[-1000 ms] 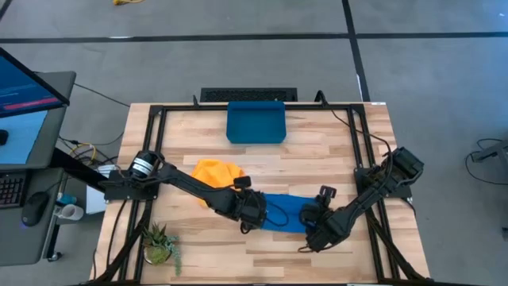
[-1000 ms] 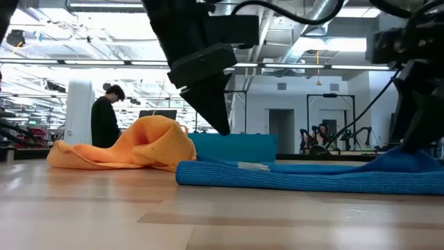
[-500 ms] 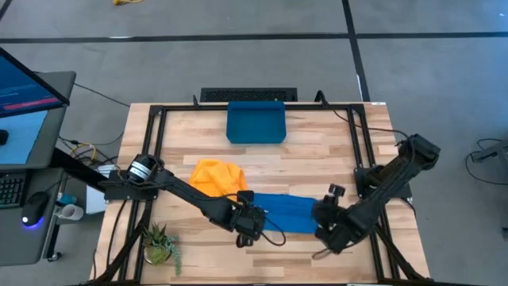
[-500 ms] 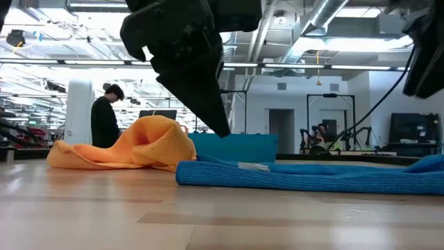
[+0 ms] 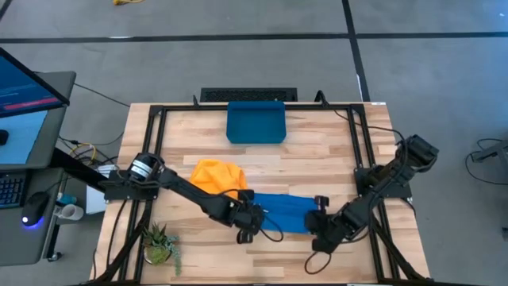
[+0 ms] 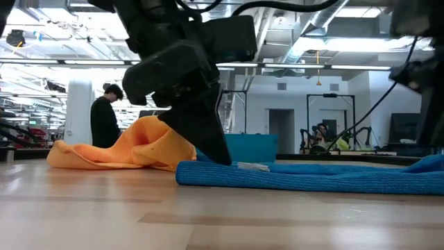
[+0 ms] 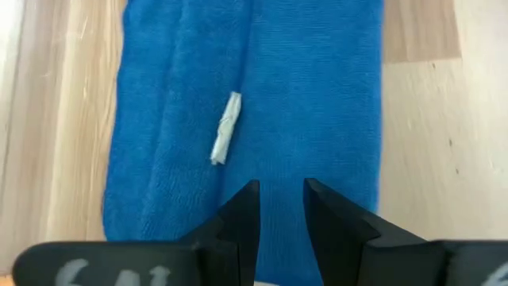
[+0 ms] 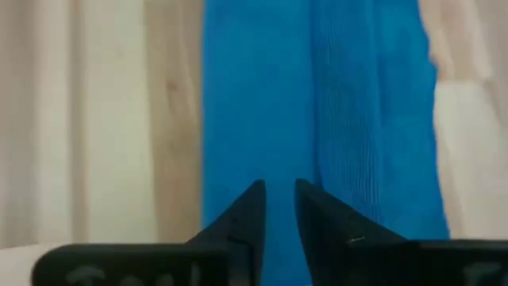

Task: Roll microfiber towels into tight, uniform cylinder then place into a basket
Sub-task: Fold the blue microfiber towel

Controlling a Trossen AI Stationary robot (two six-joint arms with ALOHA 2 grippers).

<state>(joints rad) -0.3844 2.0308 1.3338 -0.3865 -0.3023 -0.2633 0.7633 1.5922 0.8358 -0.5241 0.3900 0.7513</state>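
The wooden worktop [image 5: 262,159] leads, its broad middle band of planks bare between the dark blue basket [image 5: 255,123] at the far edge and the blue microfiber towel [image 5: 287,213] lying flat as a folded strip toward the near edge. That towel is our landmark. Beside its left end, a little toward the basket, the yellow-orange microfiber towel [image 5: 217,175] sits in a loose heap, its edge just meeting the blue strip in the low view. There is open wood on the near side of the towel, and past both its short ends out to the black frame rails [image 5: 155,159].

The left gripper [image 5: 248,225] is down at the towel's left end; in its wrist view the jaws stand a narrow gap apart over the blue cloth, clamped on nothing. The right gripper [image 5: 319,230] is at the towel's right end, jaws likewise a slim gap apart above the cloth, gripping nothing visible.

A small white tag [image 7: 225,128] lies on the towel. A potted plant [image 5: 161,243] holds the worktop's near-left corner.
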